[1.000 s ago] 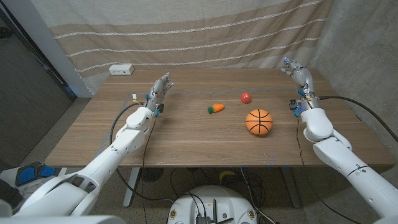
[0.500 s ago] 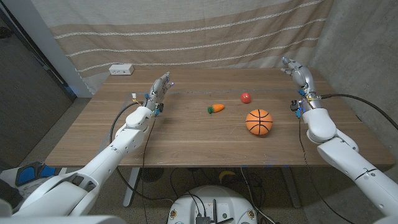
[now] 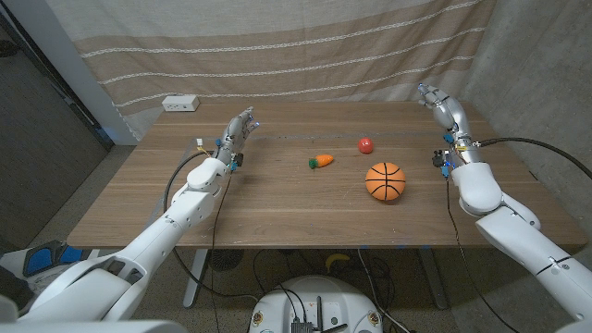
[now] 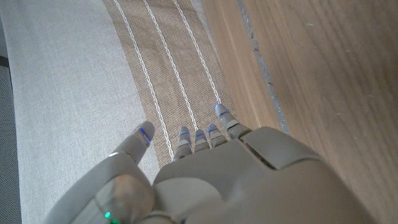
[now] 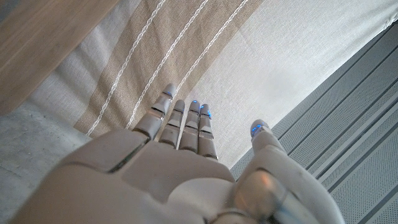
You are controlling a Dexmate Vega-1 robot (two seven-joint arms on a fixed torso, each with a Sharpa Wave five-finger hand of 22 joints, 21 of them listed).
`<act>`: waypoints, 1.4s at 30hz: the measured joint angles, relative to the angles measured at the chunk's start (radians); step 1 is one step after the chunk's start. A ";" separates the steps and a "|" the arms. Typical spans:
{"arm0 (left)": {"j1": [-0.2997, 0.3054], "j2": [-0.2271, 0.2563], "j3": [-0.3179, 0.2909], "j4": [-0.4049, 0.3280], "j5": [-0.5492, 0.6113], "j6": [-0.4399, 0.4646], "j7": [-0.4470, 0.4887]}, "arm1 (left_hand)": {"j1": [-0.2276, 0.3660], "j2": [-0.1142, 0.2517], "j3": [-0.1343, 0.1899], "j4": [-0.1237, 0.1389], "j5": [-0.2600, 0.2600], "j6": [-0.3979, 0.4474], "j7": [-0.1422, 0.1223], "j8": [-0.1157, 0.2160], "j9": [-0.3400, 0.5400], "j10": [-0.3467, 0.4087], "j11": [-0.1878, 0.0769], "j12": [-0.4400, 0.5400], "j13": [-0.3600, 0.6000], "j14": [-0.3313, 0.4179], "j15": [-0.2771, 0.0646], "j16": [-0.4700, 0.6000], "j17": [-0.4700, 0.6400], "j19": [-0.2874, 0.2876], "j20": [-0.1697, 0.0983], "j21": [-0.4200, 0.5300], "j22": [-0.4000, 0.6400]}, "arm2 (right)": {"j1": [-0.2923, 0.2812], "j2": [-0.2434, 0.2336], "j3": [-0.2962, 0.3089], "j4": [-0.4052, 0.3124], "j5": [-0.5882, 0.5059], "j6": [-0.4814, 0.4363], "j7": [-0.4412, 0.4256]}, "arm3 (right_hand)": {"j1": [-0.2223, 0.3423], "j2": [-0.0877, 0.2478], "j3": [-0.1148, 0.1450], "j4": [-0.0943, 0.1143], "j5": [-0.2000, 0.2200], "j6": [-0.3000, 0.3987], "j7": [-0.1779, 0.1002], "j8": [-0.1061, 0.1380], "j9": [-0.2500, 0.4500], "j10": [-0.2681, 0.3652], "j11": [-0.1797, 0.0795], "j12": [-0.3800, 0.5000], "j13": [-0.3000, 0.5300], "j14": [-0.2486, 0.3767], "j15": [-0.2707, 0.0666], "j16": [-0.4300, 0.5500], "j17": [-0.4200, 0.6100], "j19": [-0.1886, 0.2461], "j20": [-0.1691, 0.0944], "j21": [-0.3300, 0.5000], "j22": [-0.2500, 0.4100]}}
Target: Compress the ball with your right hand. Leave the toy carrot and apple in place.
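An orange basketball-patterned ball [image 3: 386, 181] sits on the wooden table [image 3: 277, 199] right of centre. A small red toy apple [image 3: 366, 145] lies just behind it, and a toy carrot [image 3: 321, 161] with a green top lies to their left. My right hand [image 3: 444, 113] is raised at the table's far right, behind and to the right of the ball, fingers straight and apart, holding nothing [image 5: 186, 155]. My left hand [image 3: 239, 129] is up over the table's left half, fingers extended, empty [image 4: 211, 162].
A white power strip [image 3: 180, 104] lies at the table's back left corner. A striped curtain [image 3: 277, 46] hangs right behind the table. Black cables [image 3: 532, 157] run along my right arm beyond the table's right edge.
My right hand has shifted slightly to the left, toward the table's middle. The left arm and the toys have stayed still.
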 measured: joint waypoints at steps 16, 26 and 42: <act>-0.006 0.001 0.000 0.007 0.000 -0.004 -0.010 | -0.009 -0.001 0.004 -0.004 0.000 0.000 0.000 0.000 0.000 0.005 0.005 0.000 0.000 0.003 0.000 0.000 0.000 0.009 0.001 -0.008 0.000 | -0.064 -0.014 0.032 -0.104 -0.115 -0.090 -0.032 | 0.000 0.000 -0.007 -0.007 0.000 0.002 -0.009 -0.003 0.000 -0.005 -0.005 -0.008 0.002 0.004 -0.004 0.000 0.000 0.029 -0.015 0.004 0.002; -0.016 0.001 0.001 0.021 -0.002 -0.009 -0.027 | -0.013 -0.005 0.004 -0.004 0.000 0.000 0.000 0.000 0.002 0.005 0.005 0.000 0.000 0.007 0.003 0.000 0.000 0.009 0.002 -0.007 0.000 | -0.105 -0.018 0.048 -0.169 -0.182 -0.148 -0.042 | -0.008 0.008 -0.008 -0.016 0.000 -0.011 -0.022 -0.008 0.000 -0.013 -0.012 -0.013 0.002 0.013 -0.013 0.000 0.000 0.048 -0.012 0.015 0.002; -0.028 0.002 0.001 0.038 -0.009 -0.010 -0.050 | -0.013 -0.005 0.008 -0.008 0.000 0.000 0.000 0.000 0.005 0.011 0.011 0.000 0.000 0.007 0.003 0.000 0.000 0.015 0.007 -0.007 0.000 | -0.151 -0.015 0.061 -0.244 -0.253 -0.222 -0.043 | -0.025 0.004 -0.016 -0.016 0.000 -0.013 -0.034 -0.012 0.000 -0.018 -0.018 -0.013 0.002 0.013 -0.013 0.000 0.000 0.045 -0.008 0.008 0.002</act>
